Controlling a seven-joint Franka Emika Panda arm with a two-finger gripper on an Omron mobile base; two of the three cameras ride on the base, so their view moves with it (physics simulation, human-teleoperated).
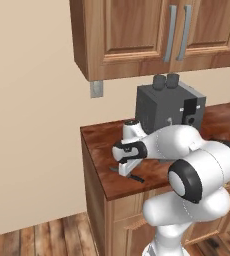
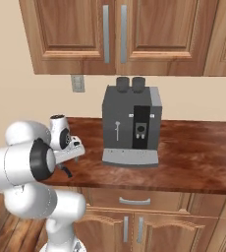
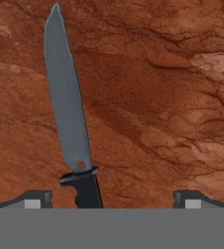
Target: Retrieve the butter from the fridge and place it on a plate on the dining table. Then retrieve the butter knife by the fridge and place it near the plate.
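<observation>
The butter knife (image 3: 67,112) lies flat on the reddish-brown wooden counter (image 3: 172,97), with a grey blade and a dark handle. In the hand view its handle sits low between my finger tips, closer to the left one, and the blade points away. My gripper (image 3: 113,199) hovers just above it, open, its tips wide apart and nothing held. From the left base camera the gripper (image 1: 127,172) points down at the counter's front left corner, with the knife's dark ends (image 1: 137,178) poking out beneath it. The knife handle (image 2: 66,171) also shows under the hand. The butter, plate, fridge and dining table are out of view.
A grey coffee machine (image 2: 131,125) stands on the counter (image 2: 198,152) to the right of the hand. Wooden wall cabinets (image 2: 115,34) hang above. The counter ends at its left edge (image 1: 84,145), with a beige wall and wood floor beyond.
</observation>
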